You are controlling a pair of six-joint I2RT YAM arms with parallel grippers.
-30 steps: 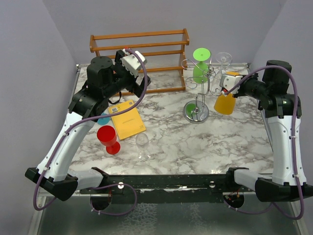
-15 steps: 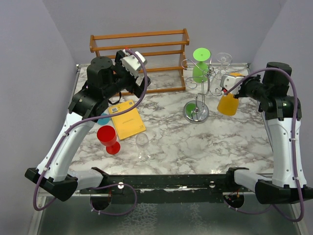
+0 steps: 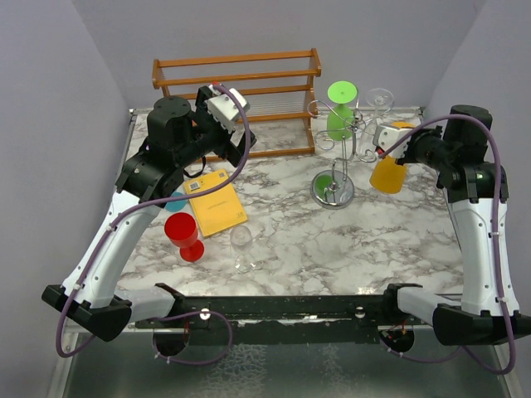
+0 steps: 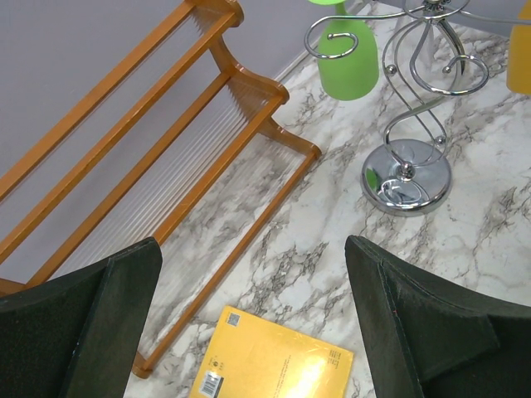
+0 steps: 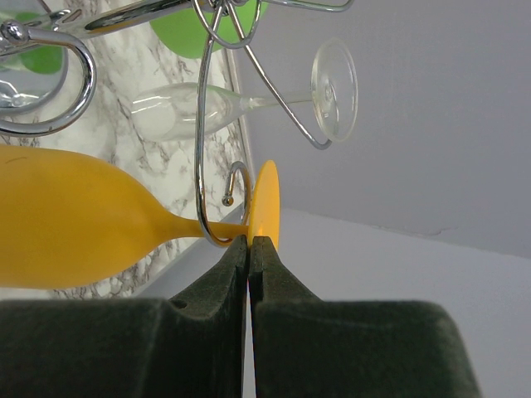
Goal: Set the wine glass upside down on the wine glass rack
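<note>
Here the yellow wine glass (image 3: 386,175) is shown inverted at the right side of the wine glass rack (image 3: 333,190). Its stem is seen inside the hook of a curled wire arm. Its foot is pinched edgewise by the clenched right gripper (image 5: 250,241), with the bowl hung below the fingers. The left gripper (image 4: 249,265) is held spread and empty beside the wooden shelf rack (image 4: 166,157), far left.

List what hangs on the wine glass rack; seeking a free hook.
Hanging inverted: green wine glass, clear wine glass; yellow wine glass, stem hooked, foot edge hidden in right gripper.
</note>
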